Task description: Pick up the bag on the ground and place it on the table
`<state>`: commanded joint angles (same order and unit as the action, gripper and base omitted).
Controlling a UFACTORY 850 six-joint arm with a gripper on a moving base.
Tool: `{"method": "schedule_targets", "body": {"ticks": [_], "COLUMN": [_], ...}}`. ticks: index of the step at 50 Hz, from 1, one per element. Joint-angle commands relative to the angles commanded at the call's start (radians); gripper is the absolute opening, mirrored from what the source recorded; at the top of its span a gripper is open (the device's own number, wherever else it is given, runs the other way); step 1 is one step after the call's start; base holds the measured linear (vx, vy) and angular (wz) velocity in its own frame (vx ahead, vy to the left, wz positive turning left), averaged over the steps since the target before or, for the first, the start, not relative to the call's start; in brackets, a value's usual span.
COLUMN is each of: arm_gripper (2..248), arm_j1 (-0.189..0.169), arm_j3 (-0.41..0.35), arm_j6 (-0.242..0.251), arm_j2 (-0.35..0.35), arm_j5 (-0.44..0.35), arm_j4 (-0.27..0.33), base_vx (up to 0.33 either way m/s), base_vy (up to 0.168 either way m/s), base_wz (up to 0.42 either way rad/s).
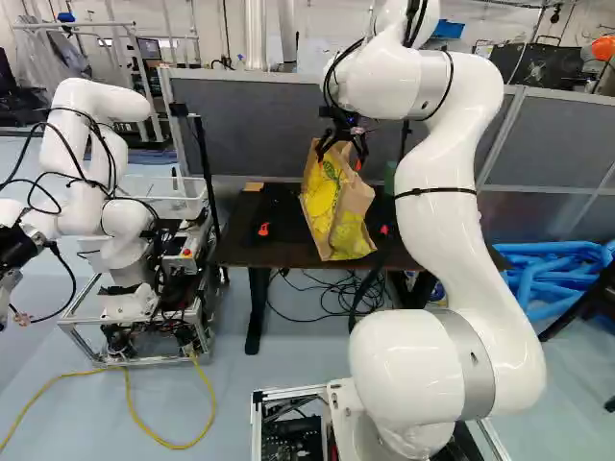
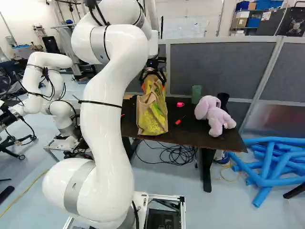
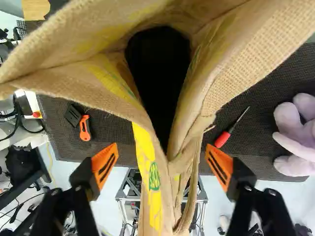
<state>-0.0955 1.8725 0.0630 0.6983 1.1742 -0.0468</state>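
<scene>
While open, one bag (image 1: 338,206) (one table (image 2: 190,136))

The white arm (image 1: 432,202) arches high and forward, its fingers (image 1: 360,148) spread apart, pointing downward.

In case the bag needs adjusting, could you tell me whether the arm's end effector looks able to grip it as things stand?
Probably yes: the end effector is open, the bag lies between its fingers, and nothing appears to block the gaps beside the orange pads.
</scene>
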Motion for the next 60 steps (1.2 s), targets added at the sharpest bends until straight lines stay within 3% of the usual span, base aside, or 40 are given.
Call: {"method": "schedule_targets", "body": {"ticks": [19,44,60], "arm_gripper": [247,247,247], "arm_j1": [0.0,0.0,0.0], "arm_j3": [-0.002,-0.005,-0.004], "arm_j6": [0.0,0.0,0.0], "arm_j2": [-0.02,-0.08,-0.116], "arm_j5": [0.003,0.085,0.095], "arm_j4": [0.0,0.0,0.0], "base_vx": [0.0,0.0,0.0], "base_vy": [0.0,0.0,0.0], "base_wz": [0.0,0.0,0.0]}}
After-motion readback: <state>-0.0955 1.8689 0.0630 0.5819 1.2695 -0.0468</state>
